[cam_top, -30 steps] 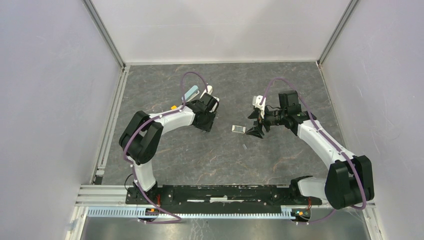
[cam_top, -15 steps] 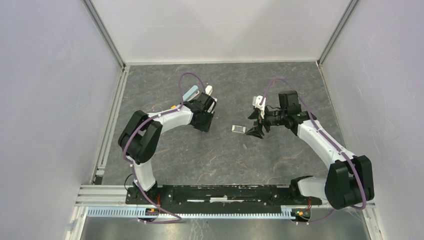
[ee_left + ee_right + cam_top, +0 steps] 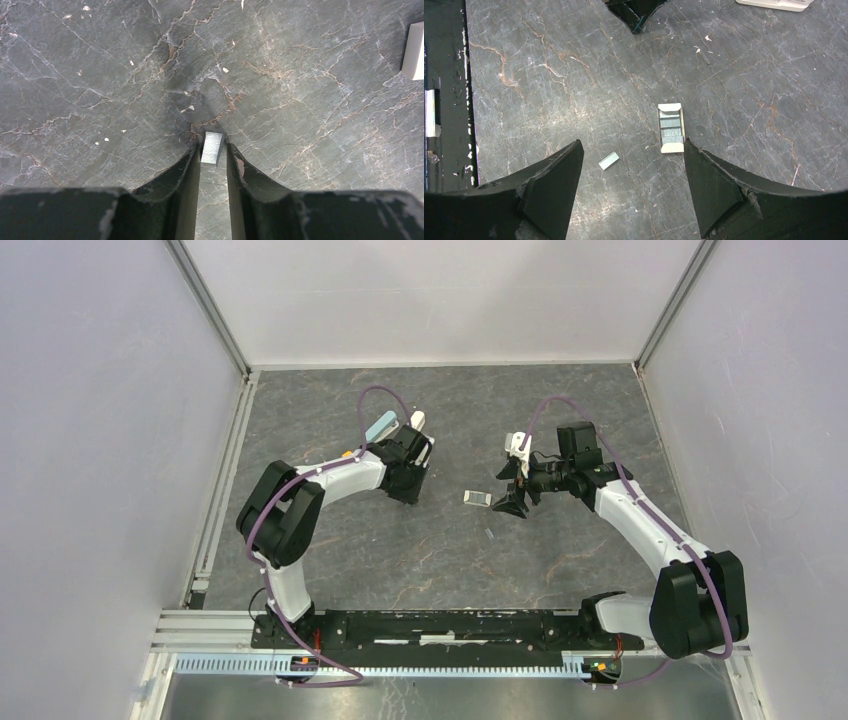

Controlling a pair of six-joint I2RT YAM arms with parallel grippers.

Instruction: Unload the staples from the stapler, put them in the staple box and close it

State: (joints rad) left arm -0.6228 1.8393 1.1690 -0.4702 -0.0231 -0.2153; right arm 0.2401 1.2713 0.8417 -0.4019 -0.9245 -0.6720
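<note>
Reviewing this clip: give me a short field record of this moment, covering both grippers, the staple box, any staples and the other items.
left gripper: part open around a staple strip, not yet gripping it, tips close to the table
right gripper: open, nothing between its fingers
staple box: flat on the table, grey middle up
loose staple strip: on the table, apart from the staple box
other items: teal stapler and white stapler beyond the left arm
task status: some staples out; whether any remain inside the staplers cannot be told
</note>
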